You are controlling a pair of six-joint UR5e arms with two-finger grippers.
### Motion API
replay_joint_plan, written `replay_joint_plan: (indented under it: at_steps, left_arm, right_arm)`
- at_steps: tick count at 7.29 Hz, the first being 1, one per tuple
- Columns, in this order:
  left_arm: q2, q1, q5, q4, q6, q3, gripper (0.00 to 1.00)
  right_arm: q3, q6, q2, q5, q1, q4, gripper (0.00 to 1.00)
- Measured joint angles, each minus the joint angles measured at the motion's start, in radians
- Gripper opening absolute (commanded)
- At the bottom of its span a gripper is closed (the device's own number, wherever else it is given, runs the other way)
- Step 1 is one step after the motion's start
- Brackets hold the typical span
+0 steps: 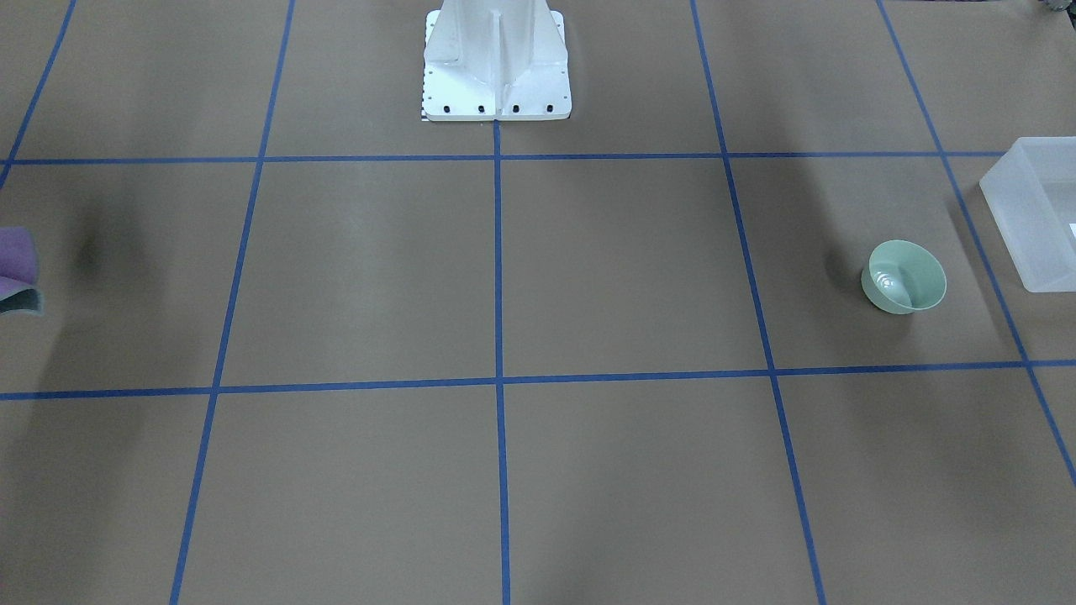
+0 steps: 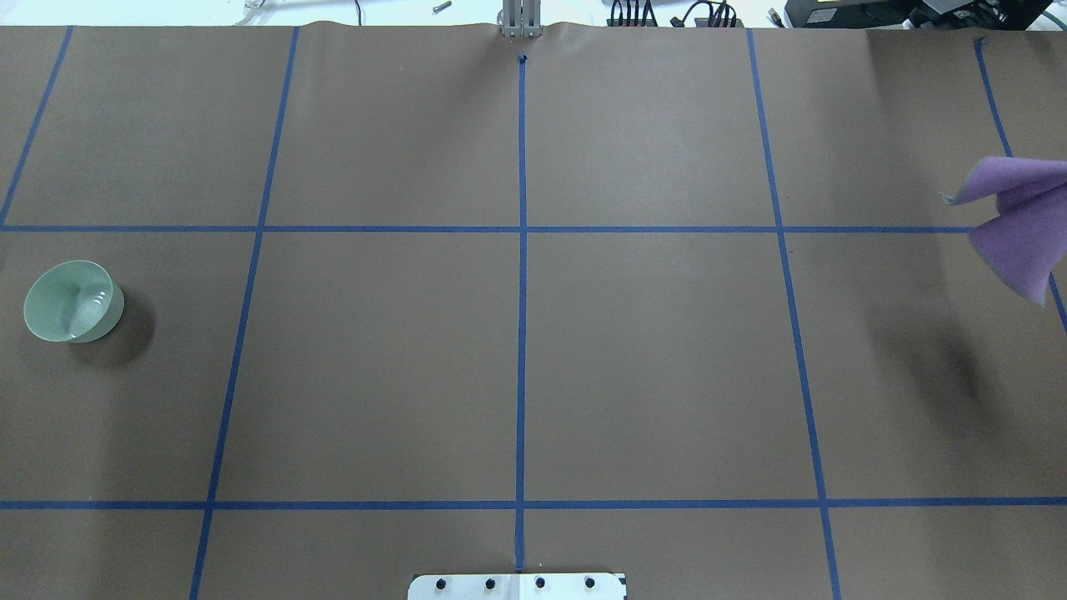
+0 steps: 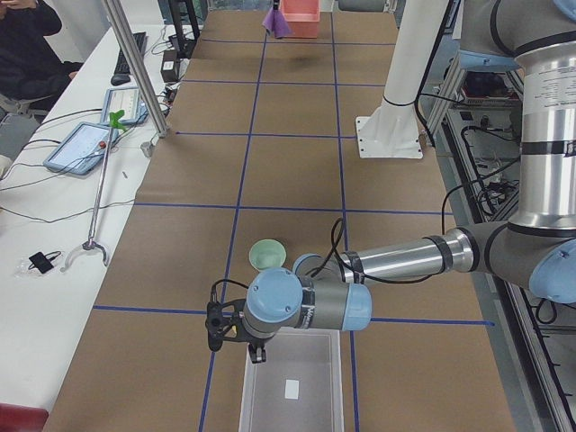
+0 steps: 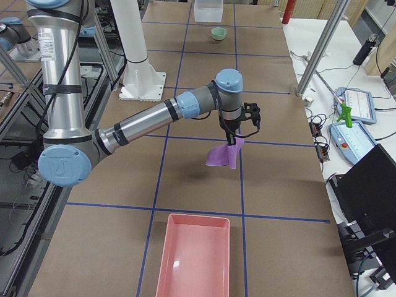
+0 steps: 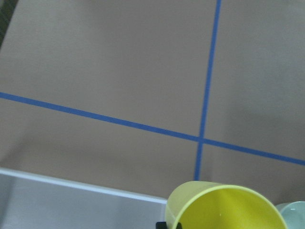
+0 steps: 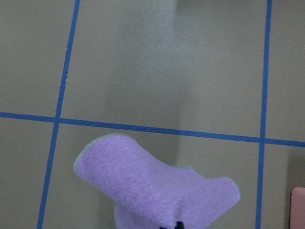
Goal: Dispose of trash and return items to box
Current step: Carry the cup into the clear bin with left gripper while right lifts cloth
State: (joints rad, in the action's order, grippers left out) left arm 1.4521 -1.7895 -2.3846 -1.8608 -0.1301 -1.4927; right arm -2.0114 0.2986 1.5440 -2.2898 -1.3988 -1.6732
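Note:
My left gripper point(image 3: 256, 351) hangs at the near end of the frosted-white box point(image 3: 335, 382) and is shut on the yellow cup point(image 5: 224, 210), which tilts with its mouth toward the wrist camera. The box wall point(image 5: 71, 202) lies just beside the cup. The mint-green bowl point(image 1: 904, 277) stands upright on the table close to the box point(image 1: 1021, 227); it also shows in the overhead view point(image 2: 73, 302). My right gripper point(image 4: 236, 141) is shut on a purple cloth point(image 4: 221, 154), which hangs above the table point(image 2: 1017, 221).
A pink tray point(image 4: 195, 253) lies at the table's right end, past the hanging cloth; its corner shows in the right wrist view point(image 6: 298, 205). The white robot base point(image 1: 496, 76) stands at the table's back middle. Blue tape lines grid the brown table.

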Motion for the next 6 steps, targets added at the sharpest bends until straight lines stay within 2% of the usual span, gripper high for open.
replay_joint_plan:
  at_steps: [3,5,6]
  left_arm:
    - [-0.071,0.031,0.041,-0.052,0.006,0.021,0.0]
    - [-0.085,0.137,0.04,-0.097,-0.023,0.022,0.0]
    - [-0.088,0.195,0.039,-0.119,-0.047,0.022,0.55]
  right_arm:
    - [-0.003,-0.104,0.081,0.001,-0.11,-0.012,0.0]
    - [-0.004,-0.15,0.13,0.003,-0.167,-0.012,0.0]
    - [-0.004,-0.167,0.145,0.005,-0.183,-0.012,0.0]
